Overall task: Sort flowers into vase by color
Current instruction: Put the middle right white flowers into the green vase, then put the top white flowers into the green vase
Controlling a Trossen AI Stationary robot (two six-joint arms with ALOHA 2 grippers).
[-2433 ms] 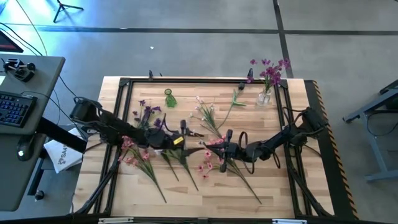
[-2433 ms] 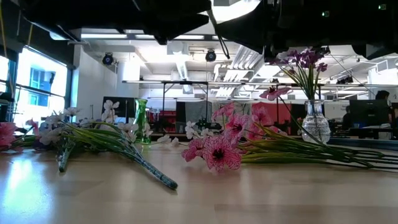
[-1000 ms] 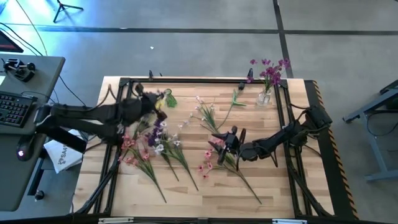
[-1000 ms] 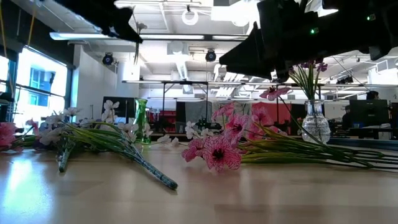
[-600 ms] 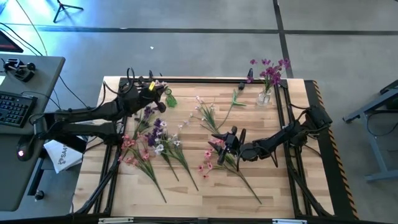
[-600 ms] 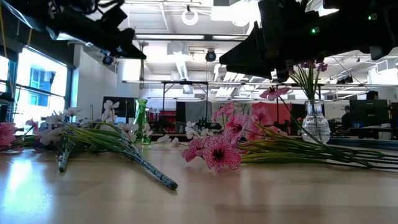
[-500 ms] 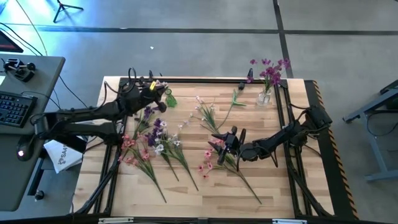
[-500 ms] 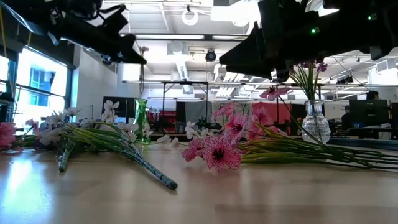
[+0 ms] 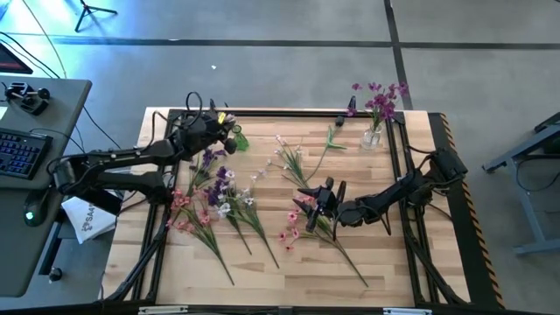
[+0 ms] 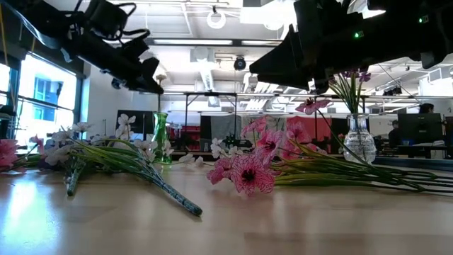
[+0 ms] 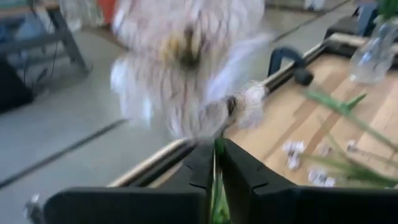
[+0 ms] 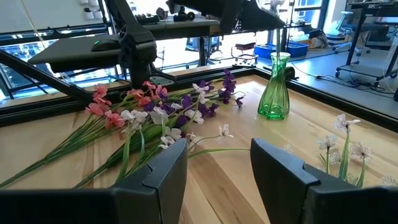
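My left gripper [image 9: 225, 129] hangs above the table's far left part, just left of the green vase [image 9: 238, 138], shut on a white flower [image 11: 186, 56]. My right gripper [image 9: 308, 194] stands open over the pink flowers [image 9: 299, 223] at the table's middle, with nothing between its fingers [image 12: 217, 155]. A heap of pink, white and purple flowers [image 9: 214, 197] lies flat on the wood at the left. White sprigs [image 9: 289, 162] lie at mid-table. Purple flowers stand in the clear vase [image 9: 374, 133] at the far right. My left gripper pinches the white flower's green stem [image 11: 216, 186] between its two fingers [image 11: 202, 168], just below the blossom. The stem runs back between the fingers and the blossom sticks out past the fingertips. The flower is lifted clear of the table.
A black frame rail [image 9: 262, 114] runs along the table's far edge, close behind the green vase. A desk with a keyboard [image 9: 17, 153] stands left of the table. The wood near the front edge [image 9: 289, 280] is bare.
My left gripper has carried the white flower from above the left heap toward the table's far edge, and now hangs beside the green vase. The heap has stayed put, but my right gripper has opened, turned and shifted a little.
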